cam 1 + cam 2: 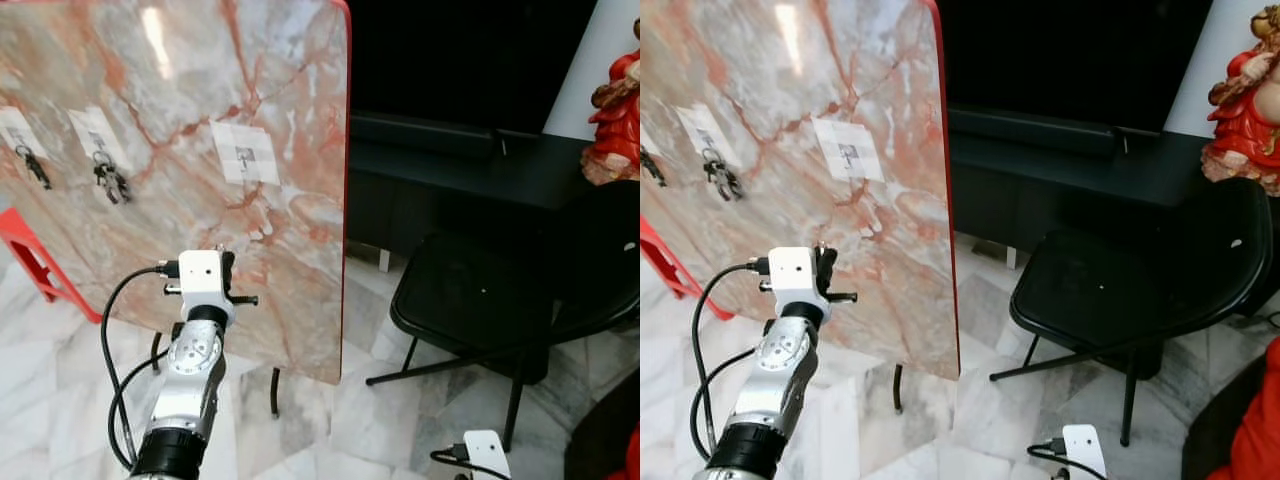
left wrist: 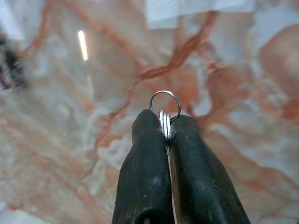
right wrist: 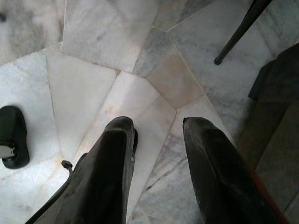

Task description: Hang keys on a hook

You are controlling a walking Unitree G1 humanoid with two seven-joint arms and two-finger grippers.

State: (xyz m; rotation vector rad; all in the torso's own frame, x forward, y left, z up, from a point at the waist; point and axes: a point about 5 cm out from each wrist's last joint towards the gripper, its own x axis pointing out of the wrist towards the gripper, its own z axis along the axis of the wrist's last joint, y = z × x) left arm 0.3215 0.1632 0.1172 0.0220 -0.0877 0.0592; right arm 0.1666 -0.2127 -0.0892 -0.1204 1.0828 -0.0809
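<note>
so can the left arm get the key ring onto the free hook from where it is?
Probably yes. The left gripper holds the key ring raised before the marble board, below the free hook. Nothing lies between; it needs to go up.

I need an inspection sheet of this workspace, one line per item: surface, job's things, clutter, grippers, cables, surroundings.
Surface: upright marble board on dark legs, with three white patches; the right patch carries a bare hook.
Job's things: key ring pinched in the left gripper; two key bunches hang on the other patches.
Clutter: nothing seen.
Grippers: left gripper raised before the board, below the bare hook, fingers shut on the ring; right gripper low over the floor, fingers apart, holding nothing.
Cables: black cable loops beside the left arm.
Surroundings: black chair, dark cabinet, red figurine, marble floor.
</note>
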